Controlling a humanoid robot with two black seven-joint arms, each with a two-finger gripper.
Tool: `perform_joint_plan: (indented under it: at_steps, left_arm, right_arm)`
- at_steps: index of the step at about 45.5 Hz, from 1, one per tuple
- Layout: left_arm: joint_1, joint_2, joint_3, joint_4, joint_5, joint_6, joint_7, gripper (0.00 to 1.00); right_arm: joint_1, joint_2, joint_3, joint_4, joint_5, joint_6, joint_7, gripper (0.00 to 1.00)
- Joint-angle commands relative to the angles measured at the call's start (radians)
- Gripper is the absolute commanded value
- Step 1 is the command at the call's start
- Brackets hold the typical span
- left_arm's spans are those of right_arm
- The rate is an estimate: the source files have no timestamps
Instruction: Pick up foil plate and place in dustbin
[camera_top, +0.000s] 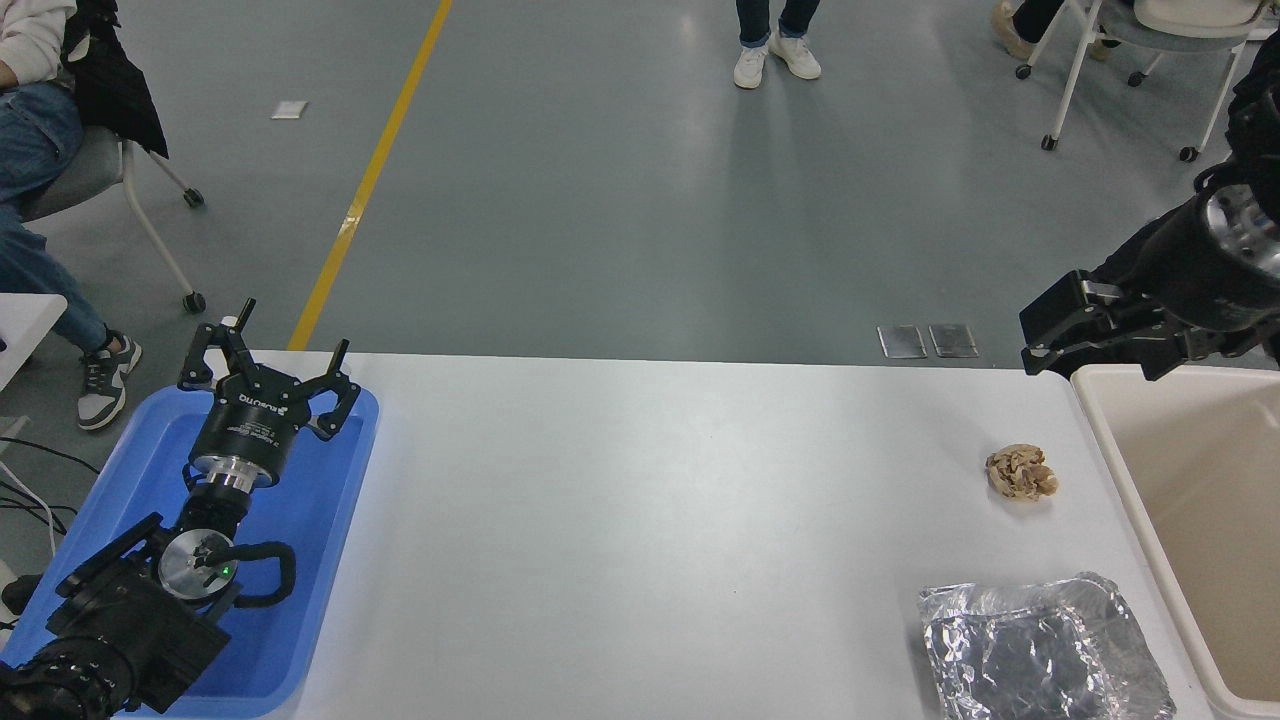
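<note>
On the white table (650, 500), lower right, I see the crinkled silver foil plate (1045, 650) beside the cream plastic dustbin (1120, 470); my right gripper (1045, 345) hovers empty at the right edge, spread unclear.

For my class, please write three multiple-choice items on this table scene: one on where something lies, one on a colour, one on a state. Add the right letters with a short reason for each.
1. Where does the foil plate lie?
A. inside the dustbin
B. on the white table's near right corner, beside the dustbin
C. in the tray

2. What colour is the tray under the left gripper?
A. blue
B. red
C. green

3. What is the state of the left gripper?
A. shut on the paper ball
B. shut on the foil plate
C. open, holding nothing

Key: 1 B, the plate rests on the table just left of the bin's rim. 2 A, the tray is plainly blue. 3 C, its fingers are spread with nothing between them; the paper ball sits far off.
</note>
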Motion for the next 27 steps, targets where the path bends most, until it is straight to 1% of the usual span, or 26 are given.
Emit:
perform_joint_plan:
  at_steps: [1, 8, 15, 27]
  left_arm:
    - [0.0, 0.0, -0.001, 0.0, -0.001, 0.0, 0.0, 1.0]
    - [0.0, 0.0, 0.0, 0.0, 0.0, 0.0, 0.0, 1.0]
    - [0.0, 0.0, 0.0, 0.0, 0.0, 0.0, 0.002, 1.0]
    - [0.0, 0.0, 0.0, 0.0, 0.0, 0.0, 0.0, 1.0]
  right_arm:
    - [-0.032, 0.008, 0.017, -0.021, -0.001, 0.0, 0.0, 1.0]
    - [-0.062, 0.005, 0.034, -0.055, 0.031, 0.0, 0.003, 1.0]
    - [-0.065, 0.003, 0.012, -0.095, 0.12, 0.0, 0.003, 1.0]
    - [-0.056, 0.005, 0.011, -0.097, 0.12, 0.0, 0.003, 1.0]
